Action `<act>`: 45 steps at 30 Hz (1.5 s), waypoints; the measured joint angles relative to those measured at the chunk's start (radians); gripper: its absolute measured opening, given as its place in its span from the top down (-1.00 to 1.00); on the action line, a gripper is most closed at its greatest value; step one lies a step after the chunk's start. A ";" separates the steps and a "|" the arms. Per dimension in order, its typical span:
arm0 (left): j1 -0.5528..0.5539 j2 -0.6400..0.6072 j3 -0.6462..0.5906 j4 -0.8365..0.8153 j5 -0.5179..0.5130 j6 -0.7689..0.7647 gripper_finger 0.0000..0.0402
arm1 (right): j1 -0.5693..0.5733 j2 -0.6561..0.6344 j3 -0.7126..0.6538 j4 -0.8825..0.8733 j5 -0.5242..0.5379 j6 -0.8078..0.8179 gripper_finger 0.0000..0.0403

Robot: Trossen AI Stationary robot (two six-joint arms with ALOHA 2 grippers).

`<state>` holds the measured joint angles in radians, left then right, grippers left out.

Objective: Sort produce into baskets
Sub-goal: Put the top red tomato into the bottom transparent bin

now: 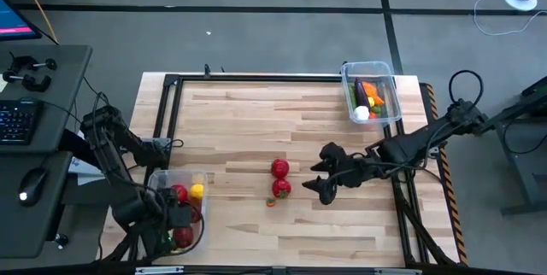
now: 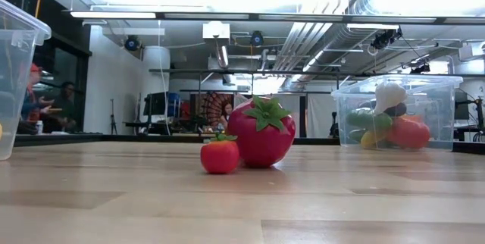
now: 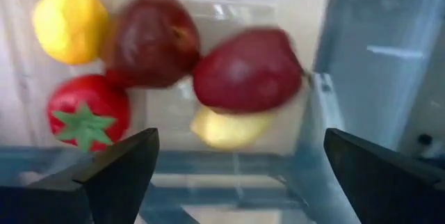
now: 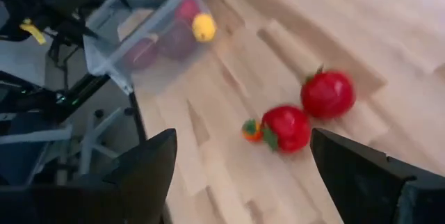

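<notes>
Near mid-table, two red toy strawberries (image 1: 280, 178) and a tiny orange piece (image 1: 270, 201) lie beside the released right gripper (image 1: 319, 178). Left gripper (image 1: 181, 225), fingers spread, hangs over the clear plastic fruit bin (image 1: 203, 175).

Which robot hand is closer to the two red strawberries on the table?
The right. The right gripper hangs open just beside the strawberries. The left gripper is open over the basket at the table's left edge, farther away.

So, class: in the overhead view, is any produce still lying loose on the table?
Yes: two red strawberries lie on the bare table, outside both baskets.
</notes>
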<state>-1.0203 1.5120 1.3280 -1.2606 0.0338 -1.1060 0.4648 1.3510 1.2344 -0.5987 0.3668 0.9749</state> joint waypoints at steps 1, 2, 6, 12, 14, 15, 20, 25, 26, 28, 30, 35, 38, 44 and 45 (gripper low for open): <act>0.002 0.000 0.011 0.001 0.010 -0.012 -0.96 | 0.000 0.000 0.009 -0.013 0.021 -0.008 -0.61; 0.006 0.000 0.023 0.002 0.008 -0.033 -0.96 | -0.005 0.001 0.013 -0.028 0.041 -0.011 -0.61; 0.030 -0.001 0.097 0.003 -0.068 -0.117 -0.96 | -0.053 0.034 0.007 -0.073 0.042 -0.027 -0.61; 0.115 -0.002 0.166 -0.006 -0.262 -0.250 -0.96 | -0.144 0.160 -0.024 -0.025 -0.120 -0.241 -0.61; 0.164 -0.002 0.168 -0.005 -0.287 -0.297 -0.96 | -0.184 0.206 -0.024 0.012 -0.143 -0.297 -0.61; 0.189 -0.002 0.168 -0.005 -0.291 -0.313 -0.96 | -0.208 0.227 -0.024 0.041 -0.144 -0.292 -0.61; 0.271 -0.002 0.168 0.033 -0.371 -0.393 -0.95 | -0.323 0.358 -0.025 0.142 -0.311 -0.279 -0.61; 0.309 -0.002 0.169 0.051 -0.495 -0.424 -0.95 | -0.341 0.449 0.015 0.196 -0.351 -0.404 -0.61; 0.315 -0.002 0.169 0.051 -0.511 -0.432 -0.95 | -0.344 0.463 0.028 0.182 -0.333 -0.403 -0.61; 0.324 -0.002 0.169 0.050 -0.537 -0.437 -0.95 | -0.348 0.487 0.055 0.153 -0.287 -0.394 -0.61; 0.333 -0.002 0.169 0.050 -0.554 -0.443 -0.95 | -0.348 0.514 0.085 0.123 -0.240 -0.389 -0.61; 0.351 -0.002 0.169 0.049 -0.597 -0.463 -0.95 | -0.345 0.585 0.153 0.020 -0.184 -0.405 -0.61; 0.358 -0.002 0.169 0.047 -0.597 -0.454 -0.95 | -0.341 0.611 0.176 -0.009 -0.160 -0.408 -0.61; 0.360 -0.002 0.169 0.042 -0.598 -0.444 -0.95 | -0.340 0.656 0.178 -0.072 -0.134 -0.402 -0.61; 0.360 -0.002 0.169 0.041 -0.598 -0.444 -0.95 | -0.340 0.664 0.178 -0.090 -0.131 -0.400 -0.61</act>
<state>-0.6601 1.5103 1.4967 -1.2196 -0.5640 -1.5505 0.1251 2.0145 1.4128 -0.6884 0.2357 0.5749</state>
